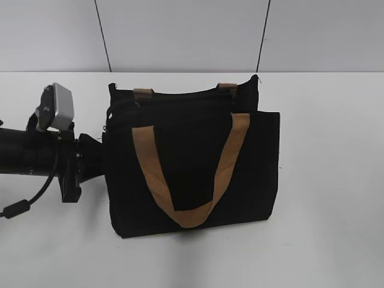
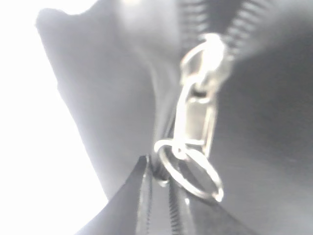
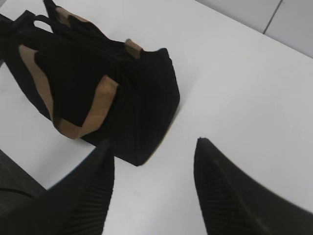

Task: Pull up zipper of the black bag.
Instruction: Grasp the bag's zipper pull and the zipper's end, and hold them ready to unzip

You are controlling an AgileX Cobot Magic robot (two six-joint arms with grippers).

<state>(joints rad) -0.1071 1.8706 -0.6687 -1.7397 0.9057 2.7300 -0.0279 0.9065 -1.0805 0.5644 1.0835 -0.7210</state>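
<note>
A white counter (image 1: 336, 240) runs back to a pale panelled wall (image 1: 180, 30). In the exterior view the bag (image 1: 192, 162) stands near the middle of it, black, with tan straps (image 1: 189, 174) drooping over its front panel. The left arm (image 1: 36, 156) lies level at the bag's left end, its fingers hidden against the fabric there, nearly closed.

The left wrist view is blurred and very close: the zipper (image 2: 198, 112), a silvery pull with a ring (image 2: 193, 174) hanging from it, sits amid black fabric, teeth parting above the slider. The fingers show at the bottom, nearly closed.

In the right wrist view the right fingers (image 3: 83, 196) stand spread wide, holding nothing, above bare counter, well apart from the bag, which lies beyond them to the upper left.
</note>
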